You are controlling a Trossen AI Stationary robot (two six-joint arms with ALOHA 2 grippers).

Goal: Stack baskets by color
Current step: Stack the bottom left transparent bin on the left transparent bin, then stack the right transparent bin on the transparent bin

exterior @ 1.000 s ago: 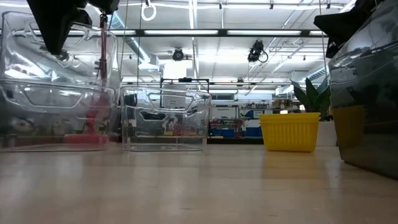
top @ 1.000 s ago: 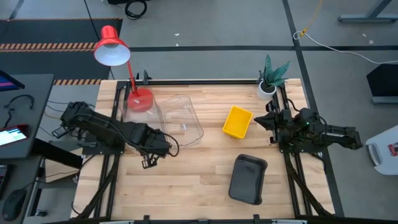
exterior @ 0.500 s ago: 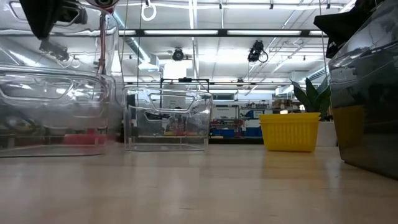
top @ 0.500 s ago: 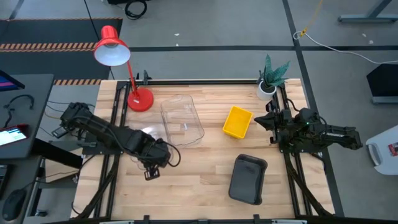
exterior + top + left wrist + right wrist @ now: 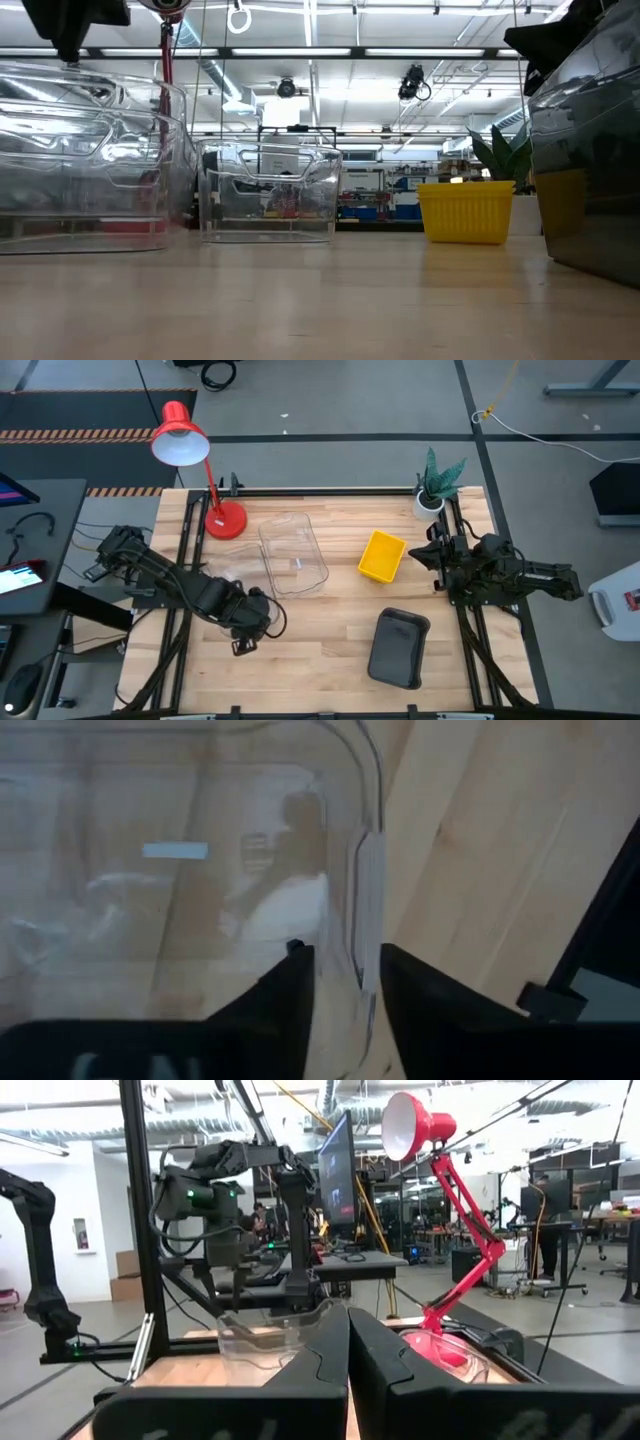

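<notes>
Three clear baskets show. One (image 5: 292, 553) stands at the table's far middle. The other (image 5: 222, 582) two are stacked on the table left of it, under my left gripper (image 5: 245, 612), which points down. In the left wrist view its fingers (image 5: 342, 990) stand apart on either side of the upper basket's end wall (image 5: 366, 890). A yellow basket (image 5: 382, 556) sits right of centre and a dark grey basket (image 5: 398, 648) lies near the front right. My right gripper (image 5: 348, 1342) waits shut at the table's right side (image 5: 428, 552). My left gripper comes from above with one finger inside the upper clear basket and one outside, astride the rim of its end wall (image 5: 366, 935). The gap is wider than the wall, which lies close to one finger (image 5: 400, 990); I cannot tell whether they touch. The basket sits in another clear basket, which stands on the table.
A red desk lamp (image 5: 180, 438) stands with its base (image 5: 226, 520) at the far left, just beyond the clear baskets. A small potted plant (image 5: 436, 482) is at the far right corner. Bare wood (image 5: 310, 650) lies at the near middle.
My left gripper has gone toward the table's near edge, taking the upper clear basket with it. The basket, which lay over the lamp's base, now sits clear of it, nearer the front.
</notes>
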